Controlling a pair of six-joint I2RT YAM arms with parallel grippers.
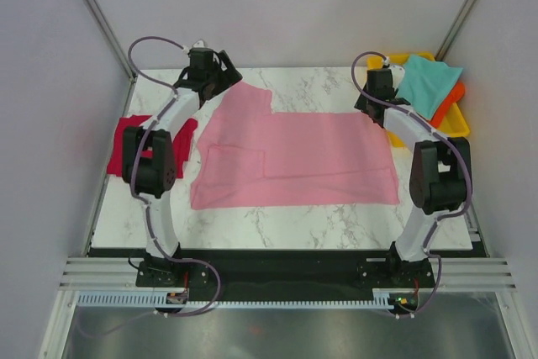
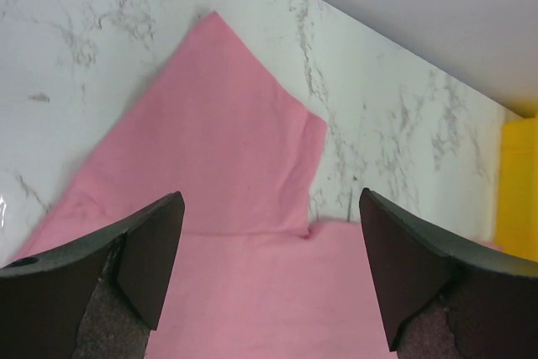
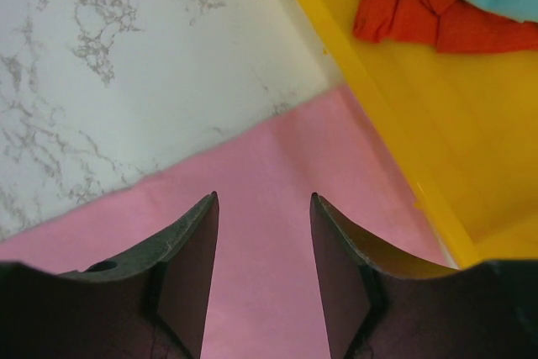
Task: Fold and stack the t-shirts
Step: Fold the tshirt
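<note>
Left fingers [image 2: 143, 250] wide, right fingers [image 3: 189, 266] narrower, both empty, pink t-shirt [image 1: 294, 157] partly folded

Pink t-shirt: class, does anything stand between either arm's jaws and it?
Nothing visible does. In both wrist views open jaws hang over bare pink t-shirt; the yellow tray lies off to one side.

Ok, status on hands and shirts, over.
Both open: left hand over pink shirt sleeve, right hand at its far edge by yellow tray. Shirt partly folded. Red shirt at left; teal shirt, orange shirt in tray. Nothing blocking.
</note>
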